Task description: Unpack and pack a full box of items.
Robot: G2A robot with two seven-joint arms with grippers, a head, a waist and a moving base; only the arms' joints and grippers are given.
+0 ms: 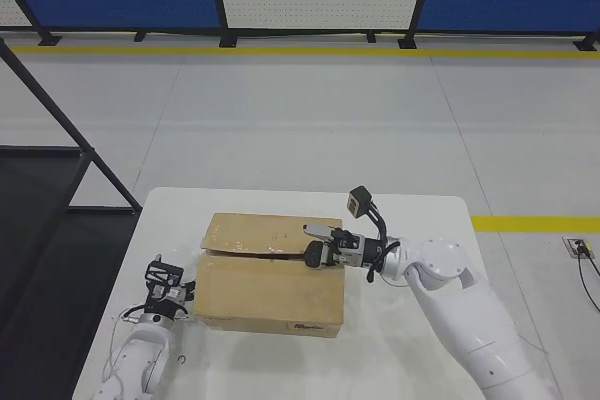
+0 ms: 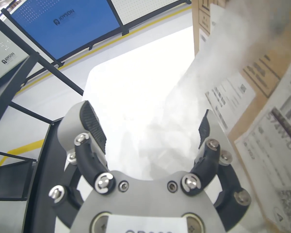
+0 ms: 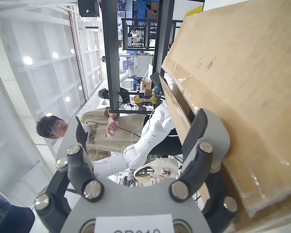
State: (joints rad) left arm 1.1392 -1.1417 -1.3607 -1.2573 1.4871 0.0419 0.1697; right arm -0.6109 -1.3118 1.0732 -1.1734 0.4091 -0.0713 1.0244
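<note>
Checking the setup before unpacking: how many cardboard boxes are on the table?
1. The cardboard box sits on the table, left gripper beside one end, right gripper over its top seam. Whatever is inside is hidden.

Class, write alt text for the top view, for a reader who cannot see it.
A brown cardboard box sits on a white table, its top flaps folded down with a dark slit between them. The right pincer, open, is at the slit's right end; the left pincer, open, is beside the box's left end.

Pale floor [image 1: 280,110], yellow line [image 1: 280,50], blue panels [image 1: 120,12]
</note>
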